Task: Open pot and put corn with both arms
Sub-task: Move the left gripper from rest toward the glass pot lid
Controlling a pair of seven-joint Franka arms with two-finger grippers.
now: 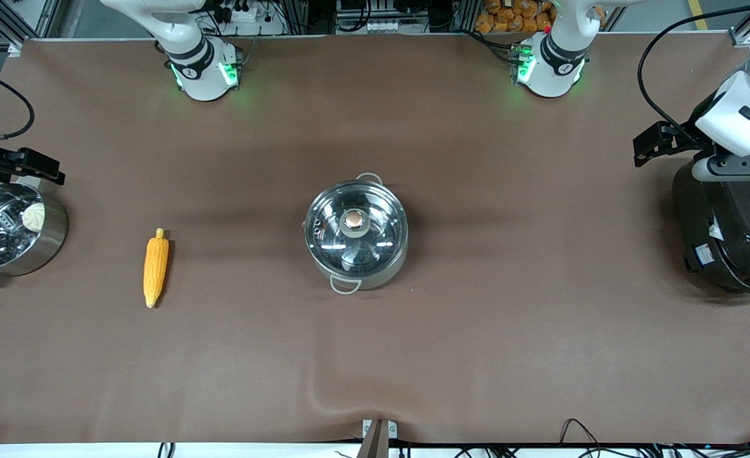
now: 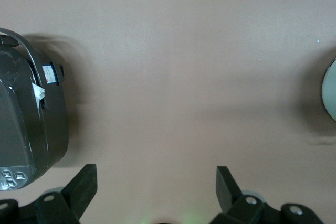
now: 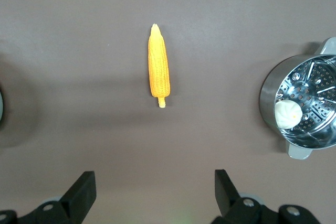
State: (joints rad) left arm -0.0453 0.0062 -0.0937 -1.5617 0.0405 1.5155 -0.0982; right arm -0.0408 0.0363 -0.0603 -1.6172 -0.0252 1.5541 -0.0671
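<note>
Lifting the lid (image 1: pixel 355 224) comes first: bring the left gripper (image 2: pixel 152 192), jaws spread, squarely over its knob (image 1: pixel 353 219); right gripper (image 3: pixel 155 192), also spread, takes the corn (image 1: pixel 156 267).

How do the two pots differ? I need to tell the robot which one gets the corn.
The middle pot is shut under a glass lid with a copper knob; the end pot, at the right arm's end of the table, is open. The end pot holds a perforated insert and a white bun; the middle pot looks empty. Both are round, but only the end pot is shiny steel.
</note>
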